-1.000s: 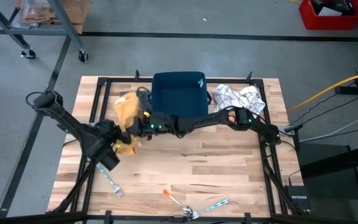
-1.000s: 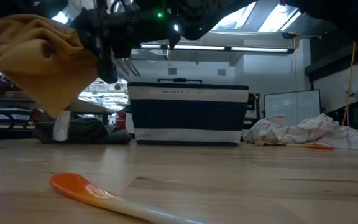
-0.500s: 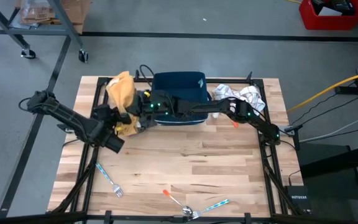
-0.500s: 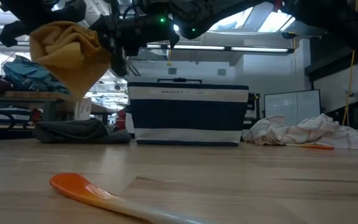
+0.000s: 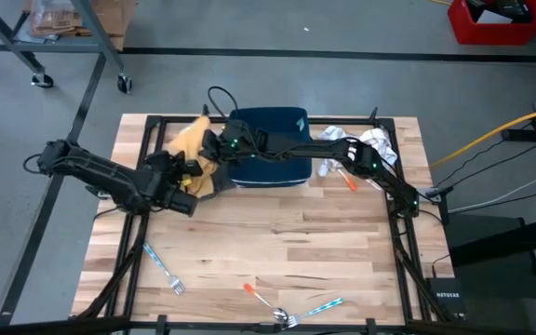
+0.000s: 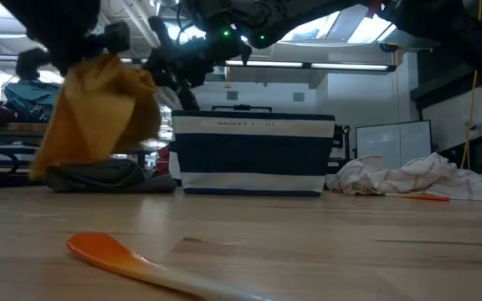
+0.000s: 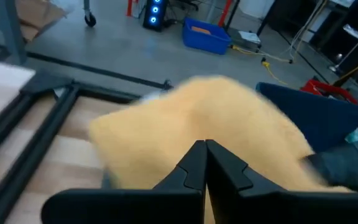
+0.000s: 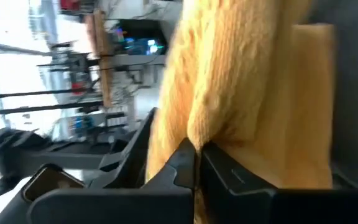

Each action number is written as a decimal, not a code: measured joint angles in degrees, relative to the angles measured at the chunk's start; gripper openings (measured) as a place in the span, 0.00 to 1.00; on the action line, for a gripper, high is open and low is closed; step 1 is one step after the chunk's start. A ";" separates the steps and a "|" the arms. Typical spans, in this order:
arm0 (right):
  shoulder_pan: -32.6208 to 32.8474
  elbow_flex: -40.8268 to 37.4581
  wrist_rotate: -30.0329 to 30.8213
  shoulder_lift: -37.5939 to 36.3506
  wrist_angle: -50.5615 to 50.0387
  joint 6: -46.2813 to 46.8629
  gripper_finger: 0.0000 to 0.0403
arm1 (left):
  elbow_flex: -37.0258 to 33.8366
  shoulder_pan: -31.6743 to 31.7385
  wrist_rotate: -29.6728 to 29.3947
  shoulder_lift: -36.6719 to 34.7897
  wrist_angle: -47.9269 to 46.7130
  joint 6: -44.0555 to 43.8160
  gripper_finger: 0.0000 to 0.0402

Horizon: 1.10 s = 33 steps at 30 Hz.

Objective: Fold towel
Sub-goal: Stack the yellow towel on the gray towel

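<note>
Mustard-yellow towel, soft and limp, is hanging bunched just left of the navy basket. Both the left gripper and right gripper are pinching it with fingers clamped together; its loose corners are looking like better holds.

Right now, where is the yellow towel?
In the high view the yellow towel is at the table's back left, held off the wood beside the dark blue basket.

I see a light wooden table carrying a navy basket at its far edge. Relative to the basket, a white patterned cloth lies just to its right, and a fork, an orange spoon and further cutlery lie well in front.
</note>
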 joint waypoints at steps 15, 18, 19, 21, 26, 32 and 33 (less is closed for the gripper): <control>-0.52 -0.02 2.90 -0.19 -8.85 -0.38 0.07 | -10.04 3.30 0.40 0.02 20.64 5.79 0.00; -0.52 -0.02 2.91 -0.21 -8.93 -2.59 0.10 | -10.06 3.13 0.40 0.02 20.49 8.05 0.00; -0.50 -0.02 2.89 -0.20 -8.98 -3.08 0.11 | -10.06 2.90 0.44 0.02 20.34 9.10 0.00; -0.48 -0.02 2.02 -0.16 -9.15 -4.06 0.14 | -10.06 2.17 0.43 0.02 20.13 10.99 0.01; -0.46 -0.07 -4.50 0.79 -8.16 -4.66 0.20 | -10.06 -0.16 0.42 0.02 20.25 13.72 0.07; -0.42 -0.13 -7.06 1.03 -6.65 -4.80 0.28 | -9.25 -1.05 0.06 0.01 20.51 13.45 0.19; -0.43 -0.13 -7.24 1.03 -6.01 -5.60 0.29 | -9.00 -0.99 -0.07 -0.28 20.51 13.45 0.21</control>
